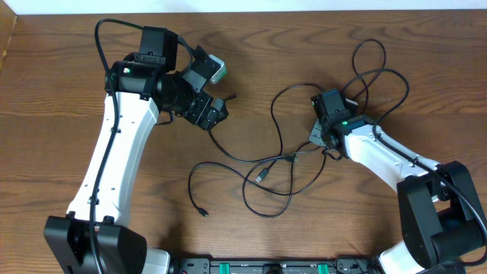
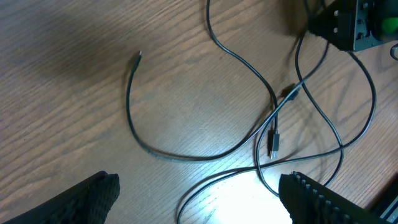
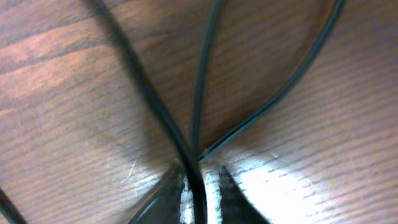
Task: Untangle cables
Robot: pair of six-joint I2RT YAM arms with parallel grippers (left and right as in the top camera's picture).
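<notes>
Several thin black cables lie crossed and looped on the wooden table, with loops at the back right and small plugs at loose ends. No white cable shows clearly. My left gripper hangs open and empty above the table; in the left wrist view its fingers are spread wide over a cable strand. My right gripper is down at the tangle's right side. In the right wrist view its fingers are slightly open at one black cable where several strands cross.
The table is brown wood. The right arm's body reaches in from the lower right, and its gripper shows in the left wrist view. The left arm stands along the left side. A dark rail runs along the front edge.
</notes>
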